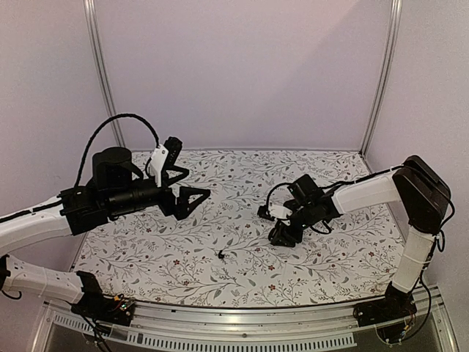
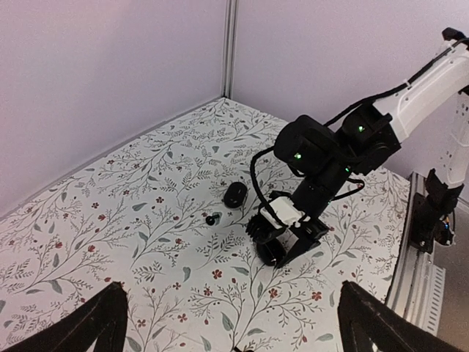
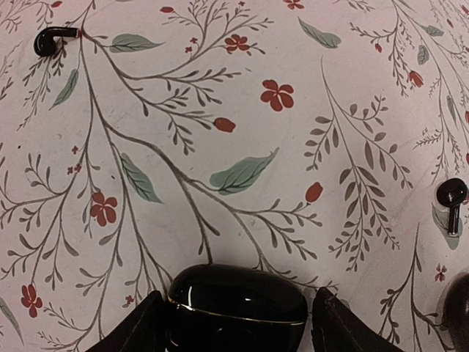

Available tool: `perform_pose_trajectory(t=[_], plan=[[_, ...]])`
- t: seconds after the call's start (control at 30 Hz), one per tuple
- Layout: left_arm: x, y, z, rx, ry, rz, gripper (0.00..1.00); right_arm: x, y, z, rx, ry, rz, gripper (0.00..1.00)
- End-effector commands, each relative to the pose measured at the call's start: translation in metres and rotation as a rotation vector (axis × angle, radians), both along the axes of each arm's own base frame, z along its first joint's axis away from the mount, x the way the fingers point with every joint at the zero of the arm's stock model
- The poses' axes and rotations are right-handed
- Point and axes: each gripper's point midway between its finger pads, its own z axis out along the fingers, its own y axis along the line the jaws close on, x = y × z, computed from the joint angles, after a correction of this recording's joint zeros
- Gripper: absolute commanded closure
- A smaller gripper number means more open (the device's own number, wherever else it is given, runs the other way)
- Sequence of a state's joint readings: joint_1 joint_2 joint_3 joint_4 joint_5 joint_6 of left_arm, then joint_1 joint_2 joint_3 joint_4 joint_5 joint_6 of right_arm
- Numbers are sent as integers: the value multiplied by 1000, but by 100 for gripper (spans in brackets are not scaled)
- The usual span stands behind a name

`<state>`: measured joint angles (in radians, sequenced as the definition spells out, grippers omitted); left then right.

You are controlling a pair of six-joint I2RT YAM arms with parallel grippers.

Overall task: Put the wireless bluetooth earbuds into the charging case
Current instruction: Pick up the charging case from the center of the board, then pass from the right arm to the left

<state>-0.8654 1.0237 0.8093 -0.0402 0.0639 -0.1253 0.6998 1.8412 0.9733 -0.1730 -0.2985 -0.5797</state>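
Note:
My right gripper (image 1: 281, 236) is down on the table with its fingers still partly open around a glossy black charging case (image 3: 238, 306), lid shut; it also shows in the left wrist view (image 2: 272, 251). One tiny black earbud (image 3: 50, 40) lies ahead to the left, also seen from above (image 1: 221, 254). A second earbud (image 3: 451, 196) lies to the right, and shows in the left wrist view (image 2: 211, 219). My left gripper (image 1: 195, 183) is open and empty, held above the left of the table, far from all of these.
A second black pebble-shaped case (image 2: 235, 195) lies next to the second earbud, just behind my right gripper. The floral tablecloth (image 1: 220, 220) covers the table. White walls stand at the back and both sides.

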Motion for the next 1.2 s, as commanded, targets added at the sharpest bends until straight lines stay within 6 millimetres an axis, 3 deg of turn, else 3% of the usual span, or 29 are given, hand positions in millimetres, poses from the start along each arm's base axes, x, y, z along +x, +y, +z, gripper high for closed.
perform_pose_trajectory(t=[0.0,0.3,0.53,0.73,0.97,1.17], plan=[[8,2,7,-19,-14,26,0,-1,-10,-8,-58,20,-42,32],[15,3,18,-47,-48,63,0,-6,-6,-9,-45,34,-49,43],[17,5,16,-72,-17,84,0,-1,1,15,18,-18,-46,45],[29,13,4,-93,33,166,0,5,6,36,63,-69,-51,46],[34,9,-19,-119,131,144,9,2,18,76,165,-144,-25,46],[28,-11,-34,-177,223,33,22,-21,45,127,287,-264,71,47]])
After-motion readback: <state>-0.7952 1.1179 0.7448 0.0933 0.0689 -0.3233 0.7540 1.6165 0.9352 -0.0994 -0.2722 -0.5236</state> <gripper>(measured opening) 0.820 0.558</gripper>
